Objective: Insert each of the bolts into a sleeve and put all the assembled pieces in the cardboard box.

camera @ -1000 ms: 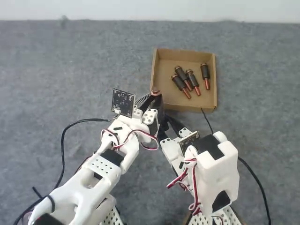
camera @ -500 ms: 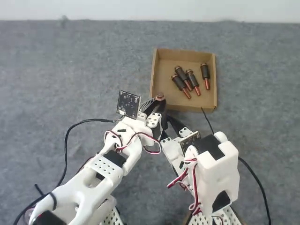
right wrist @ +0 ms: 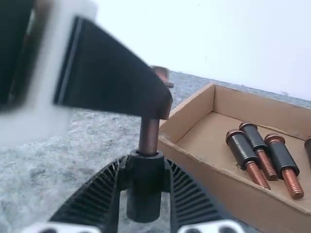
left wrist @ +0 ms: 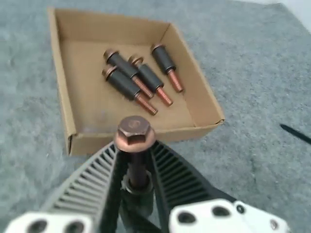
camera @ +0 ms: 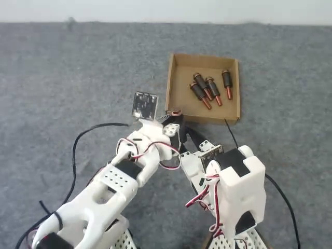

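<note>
My left gripper [left wrist: 133,155] is shut on a copper bolt [left wrist: 134,133], hex head up, just in front of the cardboard box [left wrist: 58,73]. The bolt's shaft [right wrist: 148,136] runs down into a black sleeve [right wrist: 144,187], on which my right gripper [right wrist: 144,167] is shut from below. In the high view the bolt head [camera: 175,111] shows at the left gripper [camera: 174,118], close to the near left corner of the box [camera: 169,83]. The right gripper [camera: 185,136] sits just below it. Several assembled pieces [camera: 207,88] lie inside the box.
Grey carpet covers the table on all sides. A black cable [camera: 78,142] loops to the left of the left arm, and another [camera: 231,136] runs from the box's near side past the right arm. A pale wall edges the far side.
The left gripper has moved down a little, carrying the bolt with it. The right arm has hardly moved.
</note>
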Robot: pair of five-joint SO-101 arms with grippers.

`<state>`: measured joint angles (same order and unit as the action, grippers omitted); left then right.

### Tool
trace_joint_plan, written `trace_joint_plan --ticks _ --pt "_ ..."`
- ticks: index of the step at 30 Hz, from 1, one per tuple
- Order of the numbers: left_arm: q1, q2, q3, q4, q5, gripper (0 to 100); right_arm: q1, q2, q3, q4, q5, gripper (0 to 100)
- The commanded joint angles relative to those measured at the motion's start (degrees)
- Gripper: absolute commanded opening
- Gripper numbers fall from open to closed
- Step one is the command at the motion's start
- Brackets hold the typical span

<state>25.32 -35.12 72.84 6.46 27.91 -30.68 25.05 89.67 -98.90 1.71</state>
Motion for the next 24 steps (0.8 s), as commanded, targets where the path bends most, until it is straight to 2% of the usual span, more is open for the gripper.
trace_joint_plan --ticks 1,11,18,24 --pt "-2.46 0.0 -5.32 4.57 1.67 1 1.54 -1.1 -0.09 -1.89 0.7 0.7" --pt "-2.11 0.35 -4.0 4.66 1.67 1 1.63 -1.1 -0.18 -1.89 0.7 0.7" --pt "5.36 0.0 1.54 4.48 1.23 2 1.71 -1.1 -0.18 -1.89 0.7 0.7" --pt "4.04 0.0 1.71 4.4 1.14 2 1.71 -1.1 -0.18 -1.89 0.7 0.7"
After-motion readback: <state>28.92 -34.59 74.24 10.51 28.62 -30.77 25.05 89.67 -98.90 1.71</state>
